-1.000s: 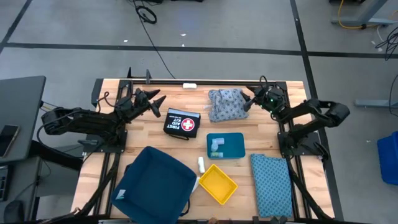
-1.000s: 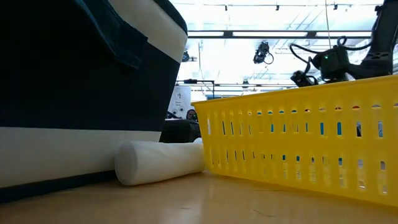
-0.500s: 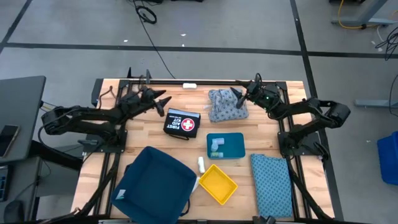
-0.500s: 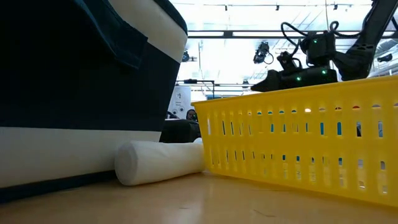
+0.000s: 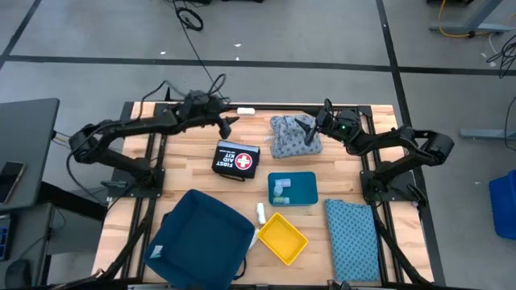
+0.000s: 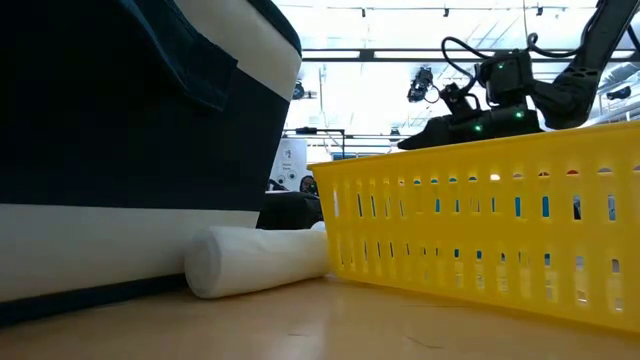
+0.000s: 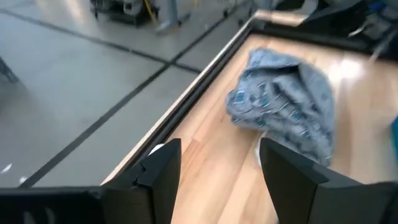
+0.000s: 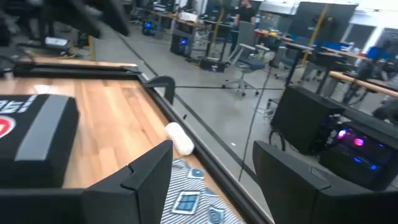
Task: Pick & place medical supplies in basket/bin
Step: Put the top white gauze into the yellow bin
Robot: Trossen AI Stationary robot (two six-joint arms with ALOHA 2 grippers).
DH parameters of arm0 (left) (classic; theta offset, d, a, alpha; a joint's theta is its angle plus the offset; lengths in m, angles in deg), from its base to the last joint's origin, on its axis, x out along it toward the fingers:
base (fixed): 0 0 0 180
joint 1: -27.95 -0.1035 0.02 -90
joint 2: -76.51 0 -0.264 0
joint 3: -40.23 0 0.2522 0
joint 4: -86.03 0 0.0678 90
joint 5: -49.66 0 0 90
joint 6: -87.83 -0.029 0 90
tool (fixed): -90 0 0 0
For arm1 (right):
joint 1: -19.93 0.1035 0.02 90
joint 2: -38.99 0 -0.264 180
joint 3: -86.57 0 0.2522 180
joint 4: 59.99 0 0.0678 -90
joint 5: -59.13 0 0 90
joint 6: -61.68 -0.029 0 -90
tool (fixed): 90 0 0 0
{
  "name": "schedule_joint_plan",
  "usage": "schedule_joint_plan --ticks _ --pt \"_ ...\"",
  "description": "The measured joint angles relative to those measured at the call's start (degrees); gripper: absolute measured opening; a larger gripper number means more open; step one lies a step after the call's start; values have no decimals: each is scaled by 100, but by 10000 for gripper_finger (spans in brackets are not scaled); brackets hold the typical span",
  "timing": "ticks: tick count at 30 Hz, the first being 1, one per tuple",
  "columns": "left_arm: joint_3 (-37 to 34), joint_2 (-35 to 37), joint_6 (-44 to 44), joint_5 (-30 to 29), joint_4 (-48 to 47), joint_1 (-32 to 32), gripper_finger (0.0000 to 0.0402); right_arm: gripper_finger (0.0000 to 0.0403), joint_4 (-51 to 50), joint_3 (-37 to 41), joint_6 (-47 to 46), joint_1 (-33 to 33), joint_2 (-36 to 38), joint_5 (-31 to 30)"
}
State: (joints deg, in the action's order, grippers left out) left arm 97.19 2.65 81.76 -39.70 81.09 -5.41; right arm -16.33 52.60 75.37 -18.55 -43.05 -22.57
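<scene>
The right gripper (image 5: 301,126), fingers spread wide, is poised directly over the crumpled grey-blue patterned cloth bundle (image 5: 291,134). Only a loose fold may be caught, so the bundle could unravel or drag. Across the bundle, the left gripper (image 5: 229,125), likewise spread, is aimed inward; a collision is risked.

In the high view the left gripper (image 5: 230,123) now sits near the upper centre of the frame, just beside the white roll (image 5: 246,111) at the table's far edge; a second ago it was further left, beside the first-aid kit (image 5: 236,159). Its arm stretches out longer across the upper left. The right gripper (image 5: 305,129), earlier just over the edge of the grey-blue cloth bundle (image 5: 290,134), now reaches over the bundle's right side, fingers apart.
</scene>
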Motion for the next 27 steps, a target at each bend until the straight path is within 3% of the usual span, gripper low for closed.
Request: schedule_joint_plan --ticks 13,27 --pt "2888 -1822 -1008 230 -3314 -178 204 233 -163 0 79 0 0 553" --pt "4743 -3621 -1269 238 -4847 -274 204 233 -376 0 77 0 0 567"
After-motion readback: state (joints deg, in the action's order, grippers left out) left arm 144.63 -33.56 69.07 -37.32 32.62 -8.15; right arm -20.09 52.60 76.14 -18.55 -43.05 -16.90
